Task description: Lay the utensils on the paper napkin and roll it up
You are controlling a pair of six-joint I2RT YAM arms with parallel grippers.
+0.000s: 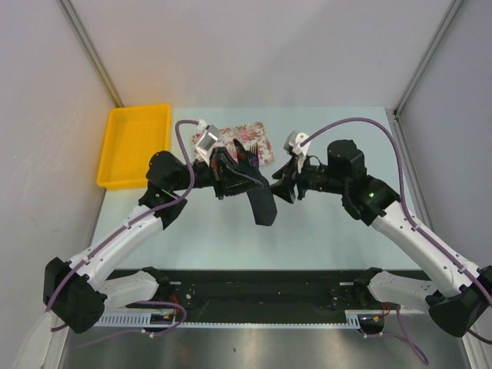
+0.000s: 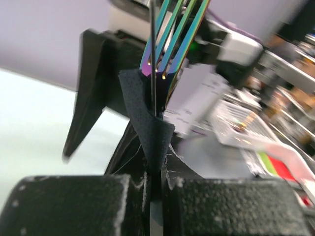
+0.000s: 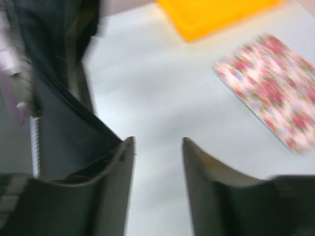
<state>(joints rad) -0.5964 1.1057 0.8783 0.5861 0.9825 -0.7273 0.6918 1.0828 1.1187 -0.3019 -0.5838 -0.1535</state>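
The black paper napkin (image 1: 262, 204) is wrapped into a loose roll and hangs above the table. My left gripper (image 1: 228, 175) is shut on its upper part. In the left wrist view the pads (image 2: 74, 206) pinch the napkin (image 2: 147, 118), and a fork (image 2: 170, 39) with rainbow-tinted tines sticks out of the fold. A thin dark strip runs beside the fork; I cannot tell what it is. My right gripper (image 1: 283, 187) stands open just right of the roll. In its own view the gripper (image 3: 157, 147) holds nothing, and the napkin (image 3: 64, 132) lies against its left finger.
The pink floral tray (image 1: 260, 135) lies on the table behind both grippers and shows again in the right wrist view (image 3: 275, 88). A yellow bin (image 1: 134, 146) sits at the back left, next to the grey side wall. Purple cables arc over both arms.
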